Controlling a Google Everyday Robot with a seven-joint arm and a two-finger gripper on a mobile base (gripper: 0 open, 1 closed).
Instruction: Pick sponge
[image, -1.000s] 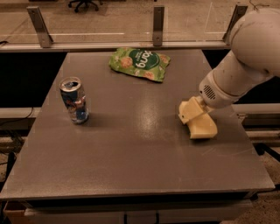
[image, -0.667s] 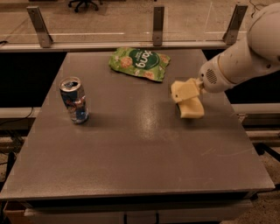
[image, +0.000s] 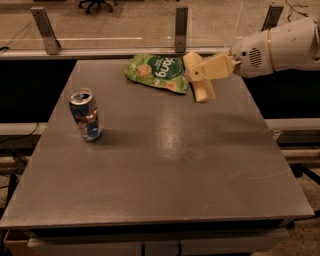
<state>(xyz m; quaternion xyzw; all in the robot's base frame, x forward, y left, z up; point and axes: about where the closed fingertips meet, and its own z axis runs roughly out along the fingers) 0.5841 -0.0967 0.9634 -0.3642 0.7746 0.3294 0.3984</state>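
Note:
The pale yellow sponge (image: 202, 91) hangs in the air above the back right part of the grey table (image: 165, 175), just right of the green bag. My gripper (image: 196, 74) reaches in from the right on a white arm (image: 280, 47). Its cream-yellow fingers (image: 214, 67) are shut on the sponge's upper part. The sponge is clear of the table top.
A green snack bag (image: 157, 73) lies flat at the back centre of the table. An upright drink can (image: 86, 115) stands at the left. A rail with metal posts (image: 181, 22) runs behind the table.
The sponge was on the table at the right with my gripper closed around it. It has been lifted and carried up and toward the back, close to the green bag.

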